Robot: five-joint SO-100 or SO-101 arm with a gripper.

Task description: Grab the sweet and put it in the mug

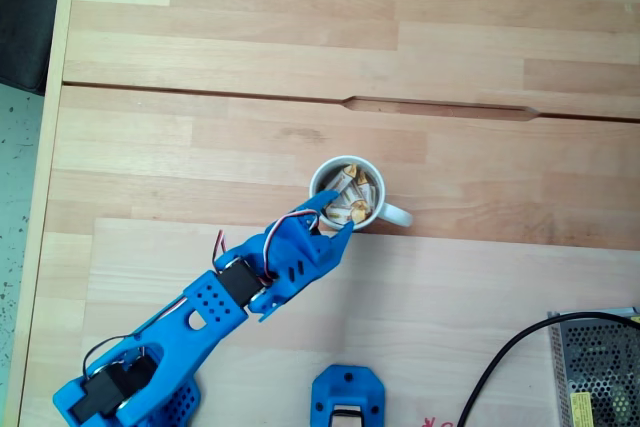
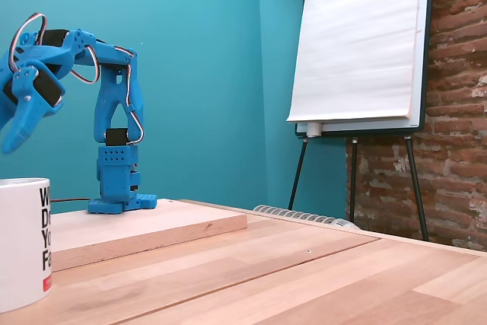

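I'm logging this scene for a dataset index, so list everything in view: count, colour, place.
mug: one, white with black lettering, mid table; left edge in the side fixed view.
sweets: several, cream with yellow ends, inside the mug.
wooden board: one, pale, lying on the table under the arm's base.
table: one, light wood.
power supply: one, grey metal, bottom right from above, black cable attached.
flip chart: one, white, on an easel by the brick wall.
radiator: one, white, behind the table.
arm: one, blue.
gripper: blue, above the mug's rim.
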